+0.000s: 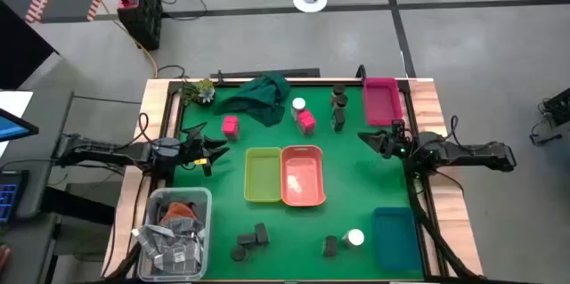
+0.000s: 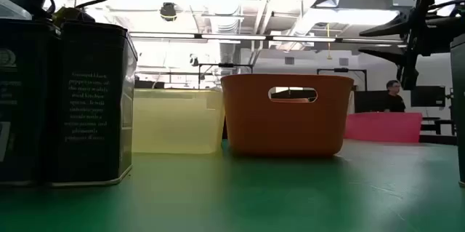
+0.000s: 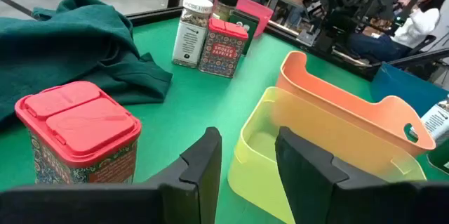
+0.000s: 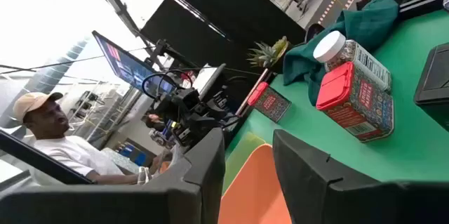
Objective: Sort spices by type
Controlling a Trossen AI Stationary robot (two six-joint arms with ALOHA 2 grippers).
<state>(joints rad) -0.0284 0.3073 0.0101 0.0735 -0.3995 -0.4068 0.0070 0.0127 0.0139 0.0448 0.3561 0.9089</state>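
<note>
While both arms wait at the table's [image 1: 356, 195] sides, the spices lie unsorted around two empty bins.
Left end effector [image 1: 212, 152] narrow and empty just beside a pink boxy pack [image 1: 231, 125]; right end effector [image 1: 378, 139] part open, empty. Another pink pack [image 1: 307, 121], a white-topped jar [image 1: 298, 105] and dark jars [image 1: 338, 106] sit beyond the yellow bin [image 1: 262, 175] and orange bin [image 1: 303, 175]; dark grey blocky packs [image 1: 251, 238] near the front edge.

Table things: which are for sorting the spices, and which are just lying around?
For the job: pink-lidded packs, white-topped jars, dark tins, dark-capped jar, yellow bin, orange bin.
Just lying around: green cloth, little plant, clear tub of silvery packets.
</note>
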